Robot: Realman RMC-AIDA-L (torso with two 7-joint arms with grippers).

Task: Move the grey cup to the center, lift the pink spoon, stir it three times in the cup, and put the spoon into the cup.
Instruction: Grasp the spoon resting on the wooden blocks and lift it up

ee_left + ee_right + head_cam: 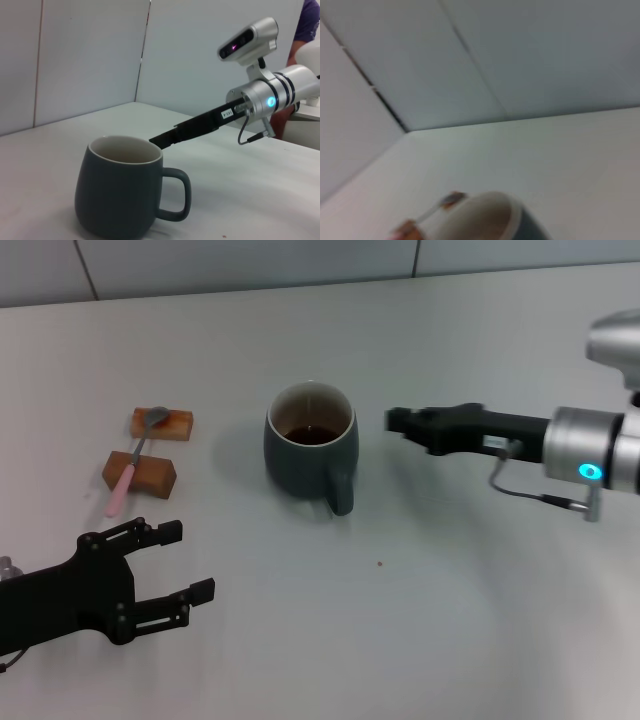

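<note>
The grey cup (310, 445) stands near the middle of the table with dark liquid inside and its handle toward me. It also shows in the left wrist view (120, 190) and at the edge of the right wrist view (490, 220). The pink spoon (135, 460) lies across two wooden blocks to the cup's left, and it also shows in the right wrist view (437, 207). My right gripper (395, 422) hovers just right of the cup, fingers together, holding nothing; it also shows in the left wrist view (159, 139). My left gripper (187, 560) is open and empty, near the table's front left.
Two brown wooden blocks (162, 423) (140, 472) hold the spoon up at the left. A small dark speck (379, 563) lies on the white table in front of the cup. A wall runs along the table's far edge.
</note>
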